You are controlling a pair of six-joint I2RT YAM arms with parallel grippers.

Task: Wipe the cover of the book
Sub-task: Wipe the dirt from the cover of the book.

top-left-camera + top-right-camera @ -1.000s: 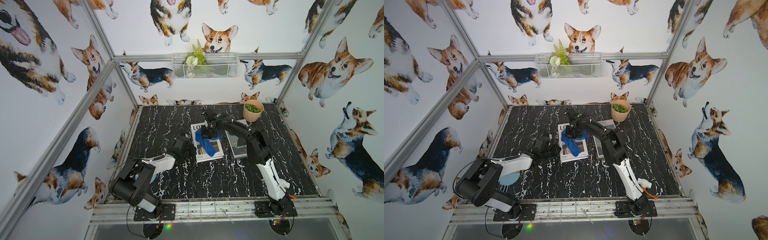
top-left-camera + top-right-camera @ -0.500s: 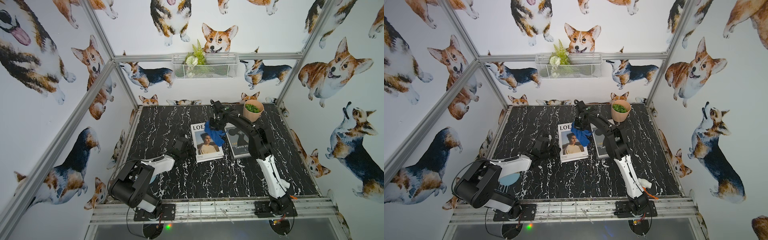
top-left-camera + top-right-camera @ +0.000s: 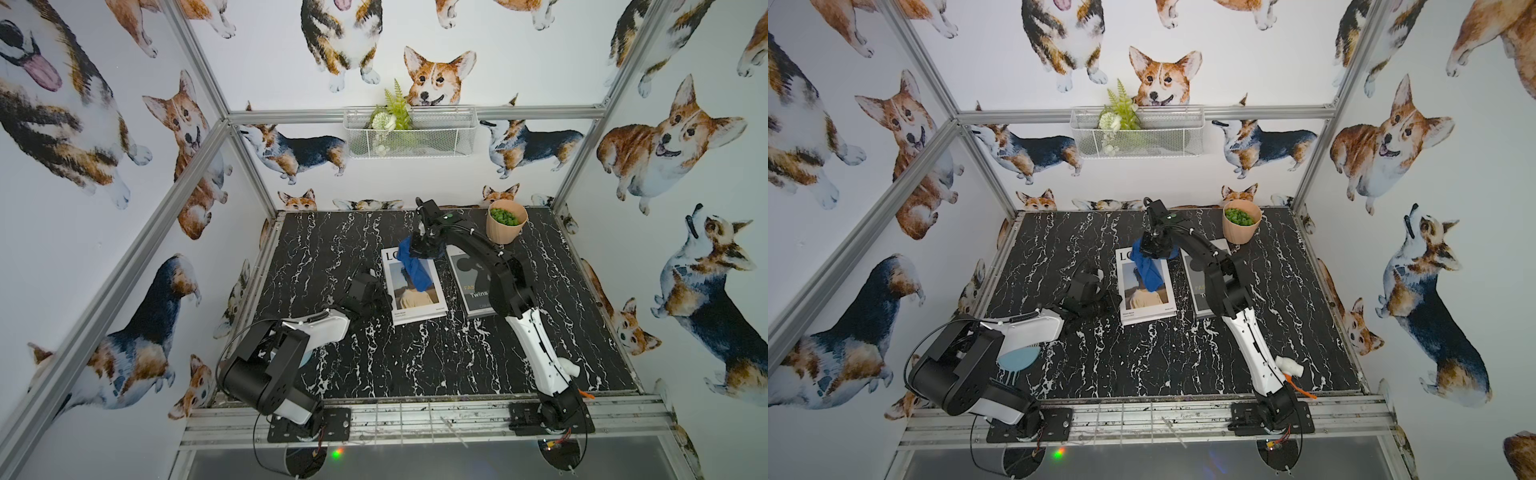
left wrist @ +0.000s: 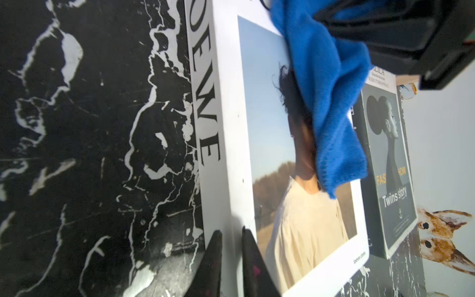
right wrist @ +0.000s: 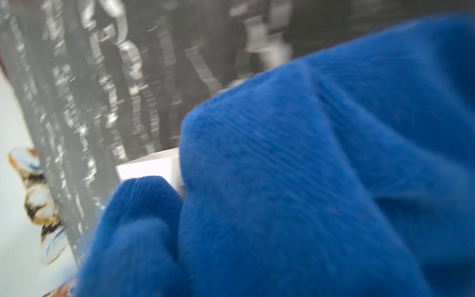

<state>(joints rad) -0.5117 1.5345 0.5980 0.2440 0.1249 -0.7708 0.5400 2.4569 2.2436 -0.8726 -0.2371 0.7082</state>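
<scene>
The book (image 3: 419,309) (image 3: 1148,309), white with a portrait on its cover, lies flat mid-table. A blue cloth (image 3: 415,270) (image 3: 1148,272) drapes over the far half of the cover, with my right gripper (image 3: 420,248) (image 3: 1153,248) shut on its top. The cloth (image 5: 308,180) fills the right wrist view and hides the jaws. My left gripper (image 3: 386,301) (image 3: 1112,307) is shut at the book's near left edge. In the left wrist view its tips (image 4: 231,232) rest against the white border of the book (image 4: 303,231), with the cloth (image 4: 326,102) farther up the cover.
A second, dark book (image 3: 473,278) (image 4: 390,167) lies just right of the white one, under the right arm. A tan pot of greenery (image 3: 505,222) stands at the back right. A wire basket (image 3: 409,133) hangs on the back wall.
The right gripper dragged the cloth right, off the portrait, then swung it back left over the far half of the cover. The left arm has stayed still.
</scene>
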